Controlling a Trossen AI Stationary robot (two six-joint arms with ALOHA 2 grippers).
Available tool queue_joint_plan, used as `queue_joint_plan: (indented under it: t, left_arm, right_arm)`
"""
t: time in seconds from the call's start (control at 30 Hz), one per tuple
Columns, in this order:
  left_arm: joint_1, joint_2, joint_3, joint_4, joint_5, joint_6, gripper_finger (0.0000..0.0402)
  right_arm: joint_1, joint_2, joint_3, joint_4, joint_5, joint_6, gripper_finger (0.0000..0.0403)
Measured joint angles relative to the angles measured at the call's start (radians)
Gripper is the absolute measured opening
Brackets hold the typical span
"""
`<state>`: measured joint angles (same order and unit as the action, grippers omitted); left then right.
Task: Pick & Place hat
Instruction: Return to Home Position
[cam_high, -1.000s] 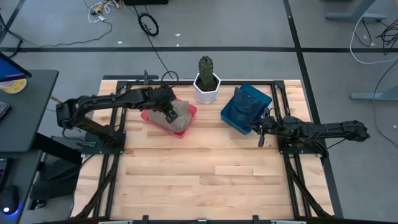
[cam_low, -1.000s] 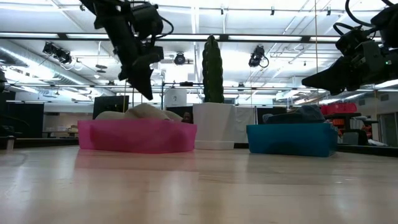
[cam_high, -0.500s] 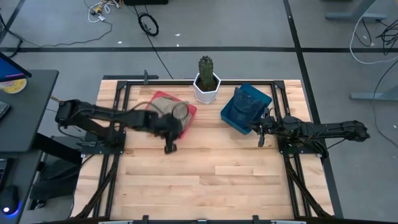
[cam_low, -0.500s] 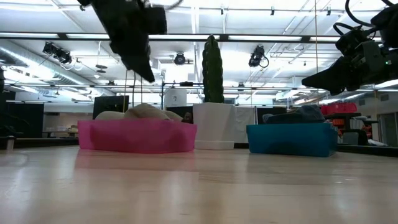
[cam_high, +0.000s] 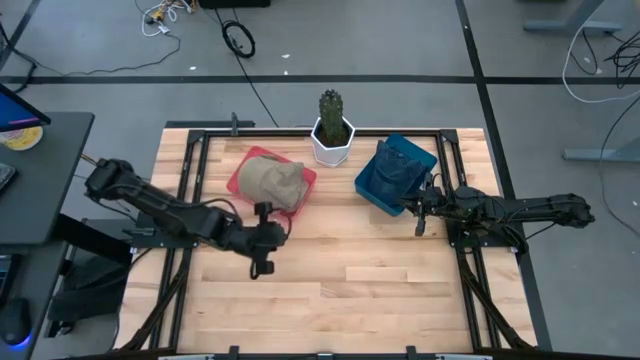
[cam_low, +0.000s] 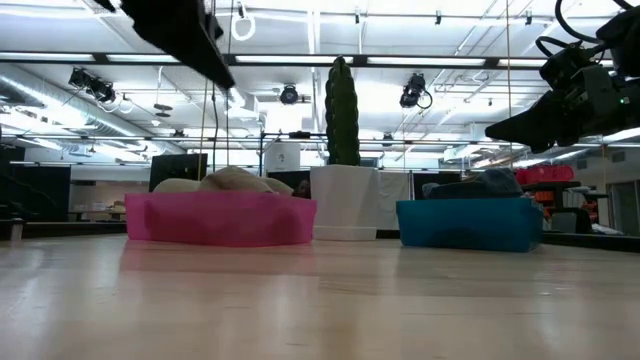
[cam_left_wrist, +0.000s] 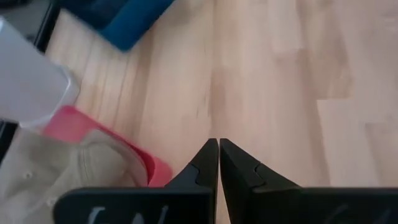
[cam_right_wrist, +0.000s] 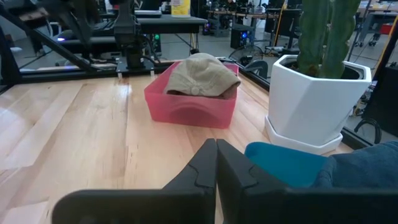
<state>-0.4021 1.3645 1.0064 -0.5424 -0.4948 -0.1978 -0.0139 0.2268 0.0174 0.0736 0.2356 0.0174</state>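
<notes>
A tan hat lies in a pink bin at the table's far middle; it also shows in the right wrist view as the tan hat in the pink bin. My left gripper hangs shut over bare wood, nearer the table's front edge than the bin, with nothing between its fingers. My right gripper waits shut beside the blue bin, holding nothing.
A white pot with a cactus stands between the two bins at the far edge. The blue bin holds a blue cloth thing. Bare wood fills the near half of the table.
My left gripper has swung away from above the hat in the pink bin toward the table's near edge, staying shut and rolling as it went. The hat lies in the bin as before, now uncovered in the high view.
</notes>
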Motion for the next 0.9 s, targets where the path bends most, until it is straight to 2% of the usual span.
queue_joint_plan:
  t: [0.3,0.43,0.57,0.67,0.77,0.9]
  left_arm:
    - [-0.088,-0.167,-0.024,0.059,0.004,0.131,0.0018]
    - [-0.067,-0.343,-0.201,0.264,0.067,0.207,0.0018]
    - [0.004,-0.550,-0.408,0.430,0.143,0.205,0.0018]
    - [0.046,-0.692,-0.506,0.560,0.179,0.218,0.0018]
    - [0.072,-0.816,-0.575,0.598,0.248,0.260,0.0018]
    - [0.092,-0.965,-0.661,0.630,0.286,0.256,0.0018]
  right_arm:
    - [0.000,0.000,0.000,0.000,0.000,0.000,0.0009]
    - [0.000,0.000,0.000,-0.001,0.000,0.000,0.0009]
    - [0.000,0.000,0.000,0.000,0.000,0.000,0.0009]
    - [0.000,0.000,0.000,0.000,0.000,0.000,0.0009]
    - [0.000,0.000,0.000,0.000,0.000,0.000,0.0009]
    - [0.000,0.000,0.000,0.000,0.000,0.000,0.0009]
